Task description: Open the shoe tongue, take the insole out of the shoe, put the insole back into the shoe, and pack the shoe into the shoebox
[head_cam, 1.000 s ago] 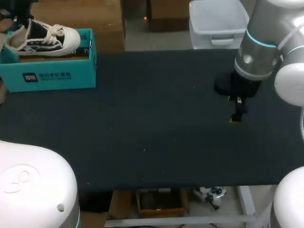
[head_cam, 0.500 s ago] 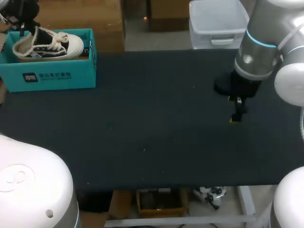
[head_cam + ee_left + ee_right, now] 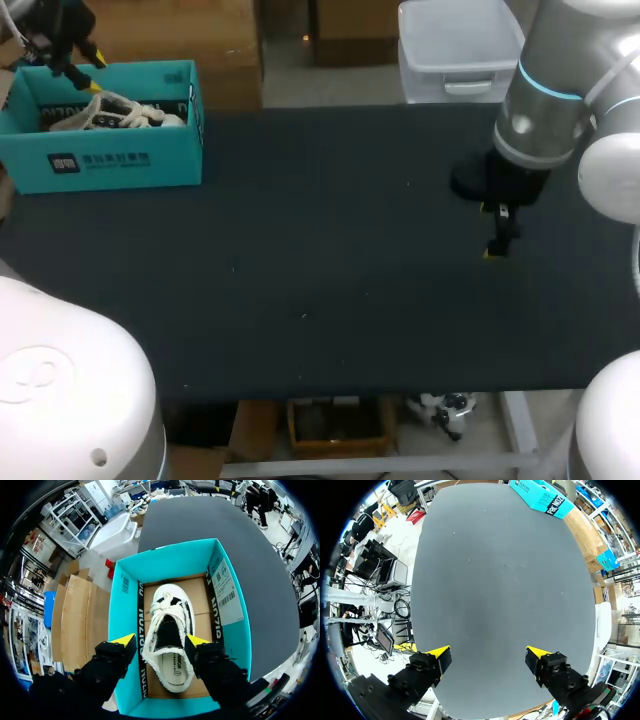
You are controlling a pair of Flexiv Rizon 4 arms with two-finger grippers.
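Observation:
A black-and-cream sneaker [image 3: 110,112] [image 3: 170,635] lies flat on the cardboard floor of the teal shoebox [image 3: 110,160] [image 3: 227,595] at the table's far left. My left gripper [image 3: 68,52] [image 3: 161,641] hangs above the box over the shoe's heel, open, its yellow-tipped fingers [image 3: 124,641] apart from the shoe. The white insole [image 3: 172,667] shows inside the shoe's opening. My right gripper [image 3: 497,245] [image 3: 489,655] stands open over the bare black table [image 3: 505,580] at the right, with nothing between its fingers. The teal shoebox [image 3: 542,497] lies far to its left.
A clear plastic bin [image 3: 455,50] stands just past the table's far edge, right of centre. The black mat [image 3: 330,260] spreads between the shoebox and my right arm.
My left gripper has let go of the sneaker. The shoe has dropped from above the box's rim down into the box. My right arm has kept still.

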